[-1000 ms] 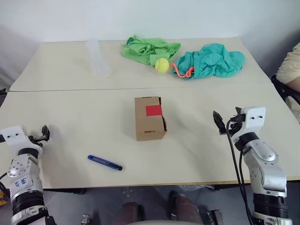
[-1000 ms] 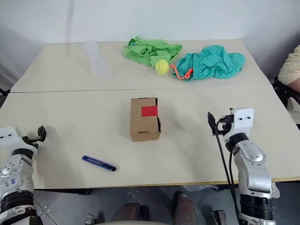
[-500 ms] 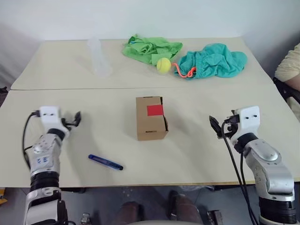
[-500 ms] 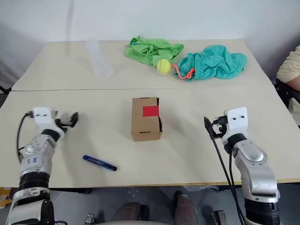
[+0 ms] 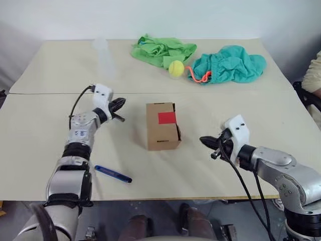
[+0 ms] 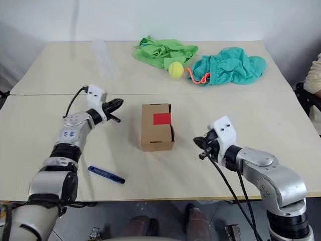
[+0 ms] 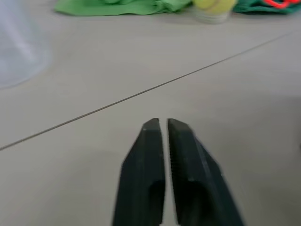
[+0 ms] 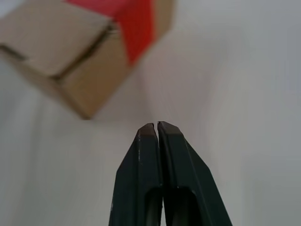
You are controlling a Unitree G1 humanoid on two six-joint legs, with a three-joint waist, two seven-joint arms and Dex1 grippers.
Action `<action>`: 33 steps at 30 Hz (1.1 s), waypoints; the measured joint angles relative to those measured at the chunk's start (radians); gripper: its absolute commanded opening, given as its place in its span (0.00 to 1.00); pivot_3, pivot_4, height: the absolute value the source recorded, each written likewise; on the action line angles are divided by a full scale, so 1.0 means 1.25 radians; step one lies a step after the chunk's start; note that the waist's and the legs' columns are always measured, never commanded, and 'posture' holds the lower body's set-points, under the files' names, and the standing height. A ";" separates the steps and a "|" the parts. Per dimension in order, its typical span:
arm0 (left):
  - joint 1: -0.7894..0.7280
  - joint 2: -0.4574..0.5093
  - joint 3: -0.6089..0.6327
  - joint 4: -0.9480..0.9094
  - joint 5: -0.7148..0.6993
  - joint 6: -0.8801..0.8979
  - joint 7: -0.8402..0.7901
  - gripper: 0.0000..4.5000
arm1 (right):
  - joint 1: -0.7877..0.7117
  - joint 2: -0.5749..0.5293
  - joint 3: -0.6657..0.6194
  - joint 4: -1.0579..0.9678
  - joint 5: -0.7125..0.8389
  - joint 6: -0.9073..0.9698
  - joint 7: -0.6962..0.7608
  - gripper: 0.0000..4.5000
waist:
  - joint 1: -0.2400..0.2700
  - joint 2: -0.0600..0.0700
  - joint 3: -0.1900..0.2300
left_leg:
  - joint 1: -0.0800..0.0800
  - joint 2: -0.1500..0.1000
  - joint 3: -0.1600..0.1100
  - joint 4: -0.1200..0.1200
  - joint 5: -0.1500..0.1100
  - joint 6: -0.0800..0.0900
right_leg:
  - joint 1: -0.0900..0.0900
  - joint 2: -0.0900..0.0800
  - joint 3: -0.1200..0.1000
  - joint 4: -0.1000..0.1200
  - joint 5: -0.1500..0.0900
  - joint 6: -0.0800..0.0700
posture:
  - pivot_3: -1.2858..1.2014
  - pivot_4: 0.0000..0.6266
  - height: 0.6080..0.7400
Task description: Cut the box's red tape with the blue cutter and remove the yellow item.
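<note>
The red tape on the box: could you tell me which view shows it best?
The left eye view: the red tape faces up, whole and unobstructed, on the box. The right eye view matches; the right wrist view crops it.

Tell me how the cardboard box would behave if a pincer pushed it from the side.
The box looks small and thin-walled, so it is probably light and would slide on the smooth table. It stands lower than it is wide, so a push near the top probably wouldn't tip it. The red tape still holds the flaps, so they should stay shut.

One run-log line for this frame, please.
left gripper: jaws shut, empty, left of box | right gripper: jaws shut, empty | blue cutter: untouched | red tape: uncut
</note>
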 measured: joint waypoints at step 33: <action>-0.132 -0.098 -0.020 0.125 0.044 -0.041 -0.307 0.01 | -0.117 0.074 0.055 0.069 -0.034 0.064 -0.138 0.00 | -0.002 -0.002 0.001 | -0.012 -0.003 0.003 0.012 0.001 0.001 | -0.007 0.002 0.002 0.002 0.005 0.002 | 0.52 0.24 1.00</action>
